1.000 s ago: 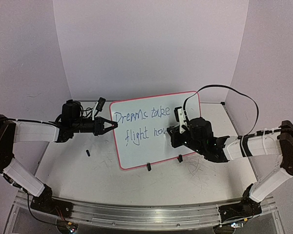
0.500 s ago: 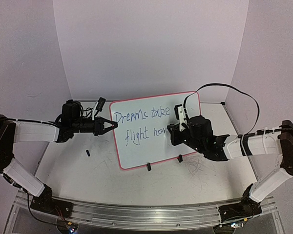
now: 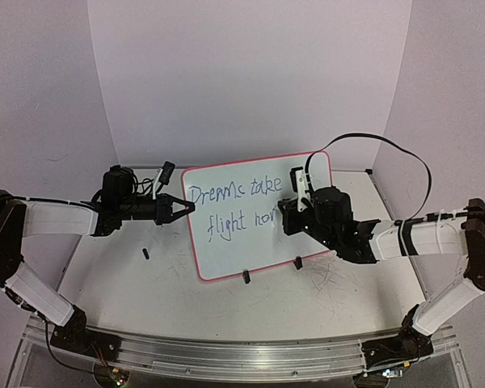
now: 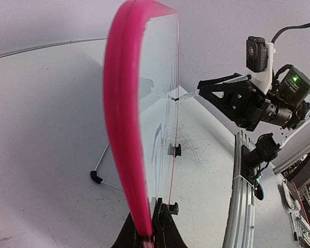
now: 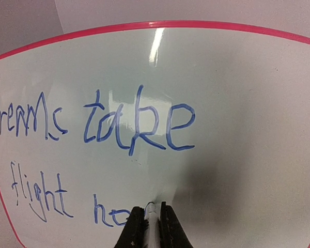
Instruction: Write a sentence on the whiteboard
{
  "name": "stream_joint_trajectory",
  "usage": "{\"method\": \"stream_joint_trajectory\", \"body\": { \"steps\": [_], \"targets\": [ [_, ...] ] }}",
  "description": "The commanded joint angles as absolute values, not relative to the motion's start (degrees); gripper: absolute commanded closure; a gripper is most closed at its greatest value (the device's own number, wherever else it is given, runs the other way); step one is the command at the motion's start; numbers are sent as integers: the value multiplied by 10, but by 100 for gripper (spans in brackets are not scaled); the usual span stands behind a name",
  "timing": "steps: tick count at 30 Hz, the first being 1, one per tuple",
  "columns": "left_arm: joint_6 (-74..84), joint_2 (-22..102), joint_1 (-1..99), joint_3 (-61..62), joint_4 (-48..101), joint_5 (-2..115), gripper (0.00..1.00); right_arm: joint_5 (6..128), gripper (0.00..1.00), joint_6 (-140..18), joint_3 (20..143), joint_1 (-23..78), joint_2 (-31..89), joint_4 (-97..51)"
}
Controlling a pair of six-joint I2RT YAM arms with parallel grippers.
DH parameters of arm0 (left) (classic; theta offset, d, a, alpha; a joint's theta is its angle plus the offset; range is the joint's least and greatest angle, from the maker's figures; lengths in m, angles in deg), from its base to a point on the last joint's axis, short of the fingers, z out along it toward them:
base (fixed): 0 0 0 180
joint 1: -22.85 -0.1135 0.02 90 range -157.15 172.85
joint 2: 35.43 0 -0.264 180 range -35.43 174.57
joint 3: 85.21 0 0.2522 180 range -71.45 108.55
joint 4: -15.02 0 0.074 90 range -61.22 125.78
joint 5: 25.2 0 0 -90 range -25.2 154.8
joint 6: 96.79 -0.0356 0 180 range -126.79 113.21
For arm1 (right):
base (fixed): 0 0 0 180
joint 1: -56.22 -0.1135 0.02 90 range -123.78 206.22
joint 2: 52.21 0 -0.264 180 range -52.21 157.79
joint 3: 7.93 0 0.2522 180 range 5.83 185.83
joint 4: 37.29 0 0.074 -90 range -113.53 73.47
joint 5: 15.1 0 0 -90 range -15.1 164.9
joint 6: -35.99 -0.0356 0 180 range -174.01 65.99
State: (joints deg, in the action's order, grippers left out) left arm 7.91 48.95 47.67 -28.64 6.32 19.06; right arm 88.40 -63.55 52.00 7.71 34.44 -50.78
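Was midway through writing on the whiteboard, propped upright mid-table, with a word under way after "flight". Gripped its left edge with the clamped left gripper. Pinched the marker in the closed right gripper, tip touching. Called next, likely, for steady rightward strokes. Compared with a second earlier: lifted slightly on the right, still on the same letter.

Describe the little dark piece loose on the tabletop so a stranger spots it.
Start at the pink-rimmed whiteboard standing mid-table. Left of it, on the tabletop nearer the arm bases than the left gripper clamping its edge, lies a small dark piece. It sits loose, unlike the two black clip feet on the board's rim.
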Motion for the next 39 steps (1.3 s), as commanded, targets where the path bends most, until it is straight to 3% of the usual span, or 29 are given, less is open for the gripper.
{"method": "stream_joint_trajectory", "body": {
  "steps": [1,11,29,39],
  "targets": [
    [30,500,483,-272,86,246,100,882,100,-644,506,79,336,-502],
    [31,500,483,-273,87,246,100,883,100,-670,470,80,326,-499],
    [29,498,483,-275,87,247,100,921,100,-632,542,91,344,-509],
    [27,499,483,-275,87,250,100,831,100,-622,476,90,260,-512]
  ]
}}
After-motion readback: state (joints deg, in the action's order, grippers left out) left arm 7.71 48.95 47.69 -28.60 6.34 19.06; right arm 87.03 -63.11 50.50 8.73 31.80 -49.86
